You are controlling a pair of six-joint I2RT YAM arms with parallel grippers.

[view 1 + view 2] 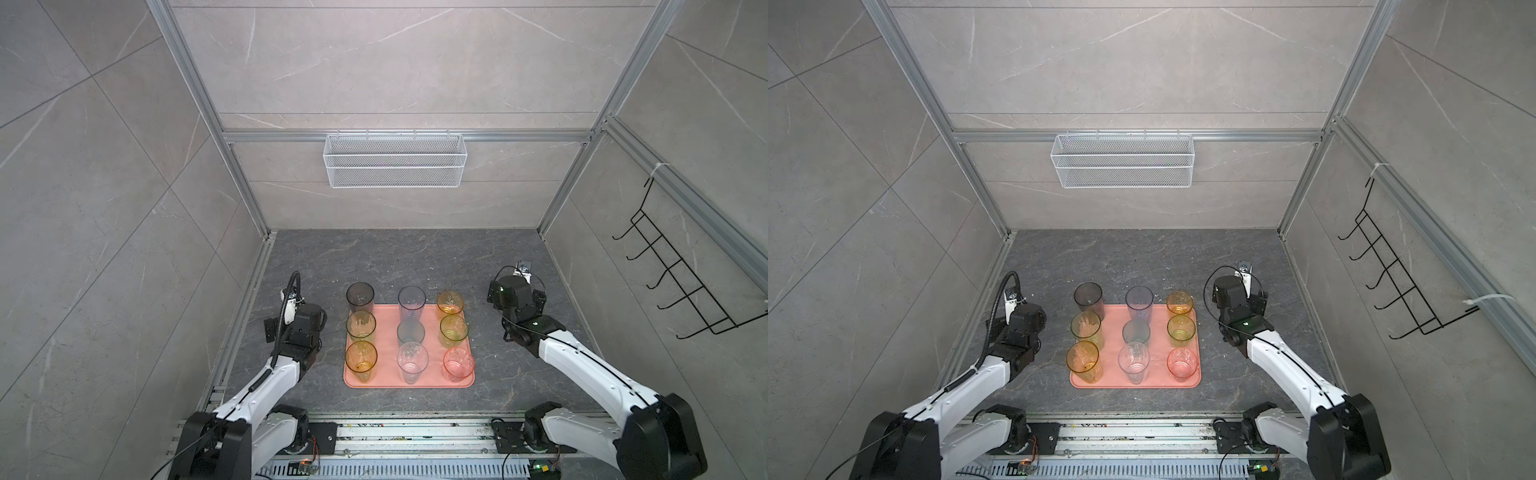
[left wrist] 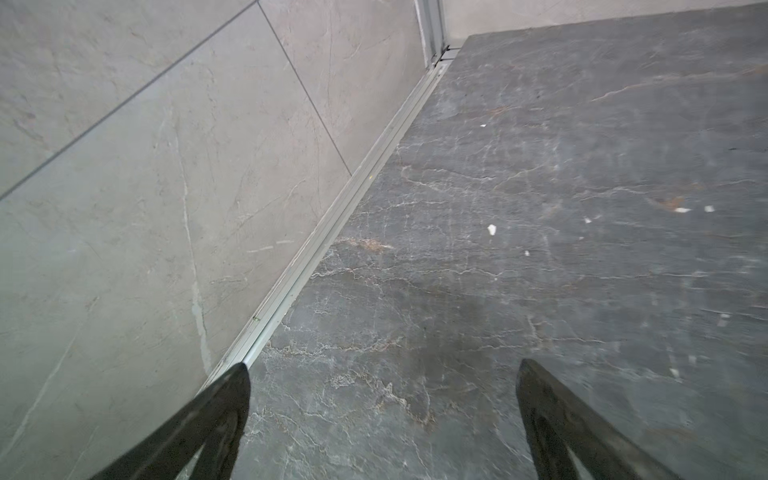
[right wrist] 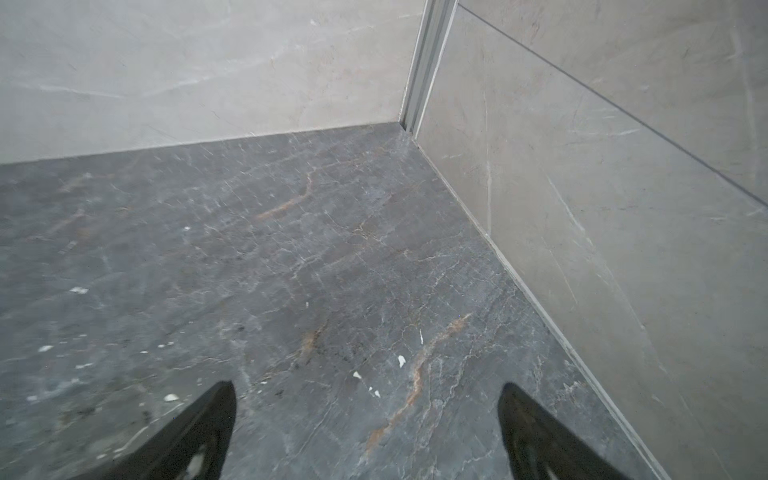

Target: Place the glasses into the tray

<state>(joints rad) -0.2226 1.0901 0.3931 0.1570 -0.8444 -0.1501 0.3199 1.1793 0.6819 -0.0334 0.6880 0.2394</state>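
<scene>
Nine glasses [image 1: 411, 332] on tray [image 1: 434, 376]. L gripper [image 2: 384, 363], R gripper [image 3: 366, 385] flank tray, jaws apart, empty. Judged complete; next: check far-row bases inside rim.

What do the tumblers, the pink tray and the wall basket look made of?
Tumblers: glossy translucent tinted plastic or glass, can't tell which; the tray shows through them. Tray: opaque salmon, matte, likely plastic or silicone; no glare. Basket: white-coated metal mesh, wall visible through it.

Robot test cell. Aluminium-profile frame [image 1: 270, 136] holds stone-look wall panels [image 1: 395, 62] around a dark marbled tabletop [image 1: 415, 257]. Two robot arms [image 1: 582, 357] stand on a slotted base rail [image 1: 415, 432].
</scene>
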